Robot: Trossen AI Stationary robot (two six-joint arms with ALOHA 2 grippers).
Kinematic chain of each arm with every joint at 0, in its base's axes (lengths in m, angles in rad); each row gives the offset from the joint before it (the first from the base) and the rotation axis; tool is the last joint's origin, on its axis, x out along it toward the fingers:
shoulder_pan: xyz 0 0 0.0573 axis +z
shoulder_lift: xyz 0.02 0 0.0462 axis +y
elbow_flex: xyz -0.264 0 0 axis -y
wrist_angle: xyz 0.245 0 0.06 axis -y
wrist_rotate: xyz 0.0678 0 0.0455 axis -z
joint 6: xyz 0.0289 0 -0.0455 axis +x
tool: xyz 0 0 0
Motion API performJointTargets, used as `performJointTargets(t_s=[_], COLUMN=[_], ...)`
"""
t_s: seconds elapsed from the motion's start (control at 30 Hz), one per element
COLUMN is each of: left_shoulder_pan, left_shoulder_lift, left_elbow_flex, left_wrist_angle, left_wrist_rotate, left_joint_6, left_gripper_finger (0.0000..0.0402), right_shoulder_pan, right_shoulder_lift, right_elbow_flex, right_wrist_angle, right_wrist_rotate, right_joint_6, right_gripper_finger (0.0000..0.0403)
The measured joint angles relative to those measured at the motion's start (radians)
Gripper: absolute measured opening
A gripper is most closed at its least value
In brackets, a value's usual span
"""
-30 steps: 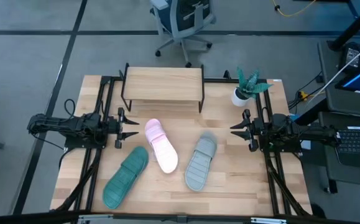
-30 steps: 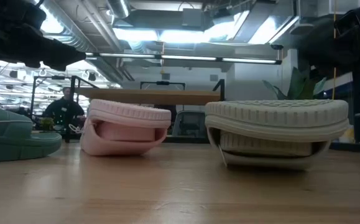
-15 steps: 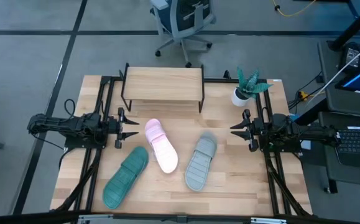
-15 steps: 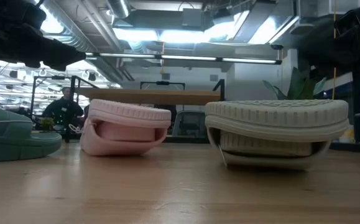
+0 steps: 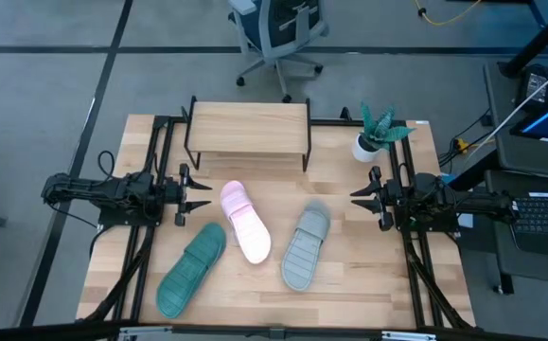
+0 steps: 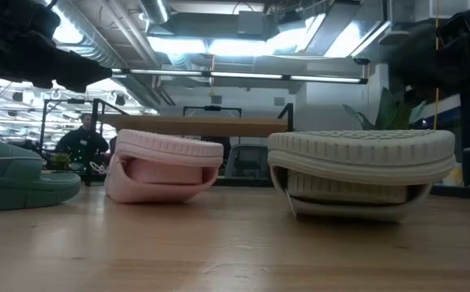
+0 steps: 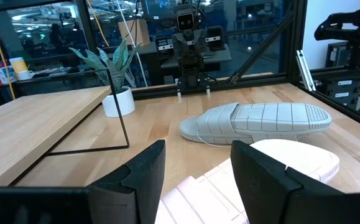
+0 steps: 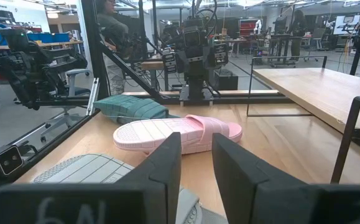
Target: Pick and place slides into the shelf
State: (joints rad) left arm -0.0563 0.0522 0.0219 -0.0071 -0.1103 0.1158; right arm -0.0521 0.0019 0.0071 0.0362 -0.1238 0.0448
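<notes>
Three slides lie sole-up on the table, resting on their straps. The pale pink slide [image 5: 245, 222] [image 6: 166, 166] is in the middle, the grey slide [image 5: 306, 248] [image 6: 360, 174] is to its right, and the teal slide [image 5: 191, 268] [image 8: 130, 106] is nearer the left front. The shelf [image 5: 247, 128] stands on thin black legs at the far edge, with nothing on its plank top. My left gripper [image 5: 201, 196] [image 7: 198, 168] hovers open just left of the pink slide. My right gripper [image 5: 357, 196] [image 8: 196, 163] hovers open to the right of the grey slide.
A small potted plant in a white pot [image 5: 376, 133] stands right of the shelf, near the far right corner. Black frame rails [image 5: 156, 170] run along both sides of the table. An office chair [image 5: 278, 33] sits on the floor behind the table.
</notes>
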Motion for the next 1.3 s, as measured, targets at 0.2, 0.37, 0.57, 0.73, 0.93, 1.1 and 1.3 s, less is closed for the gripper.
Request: performJointTargets(t_s=[0.2,0.37,0.57,0.73,0.93,1.1,1.3], left_shoulder_pan=[0.0,0.0,0.0,0.0,0.0,0.0,0.0], left_shoulder_lift=[0.0,0.0,0.0,0.0,0.0,0.0,0.0], left_elbow_flex=[0.0,0.0,0.0,0.0,0.0,0.0,0.0], left_wrist_angle=[0.0,0.0,0.0,0.0,0.0,0.0,0.0], left_wrist_rotate=[0.0,0.0,0.0,0.0,0.0,0.0,0.0], left_joint_6=[0.0,0.0,0.0,0.0,0.0,0.0,0.0], left_gripper_finger=[0.0176,0.0176,0.0176,0.0176,0.0176,0.0176,0.0176], right_shoulder_pan=[0.0,0.0,0.0,0.0,0.0,0.0,0.0], right_shoulder_lift=[0.0,0.0,0.0,0.0,0.0,0.0,0.0], right_elbow_flex=[0.0,0.0,0.0,0.0,0.0,0.0,0.0], right_wrist_angle=[0.0,0.0,0.0,0.0,0.0,0.0,0.005], right_wrist_rotate=[0.0,0.0,0.0,0.0,0.0,0.0,-0.002], right_joint_6=[0.0,0.0,0.0,0.0,0.0,0.042,0.107], right_gripper_finger=[0.0092,0.0092,0.0092,0.0092,0.0092,0.0092,0.0092])
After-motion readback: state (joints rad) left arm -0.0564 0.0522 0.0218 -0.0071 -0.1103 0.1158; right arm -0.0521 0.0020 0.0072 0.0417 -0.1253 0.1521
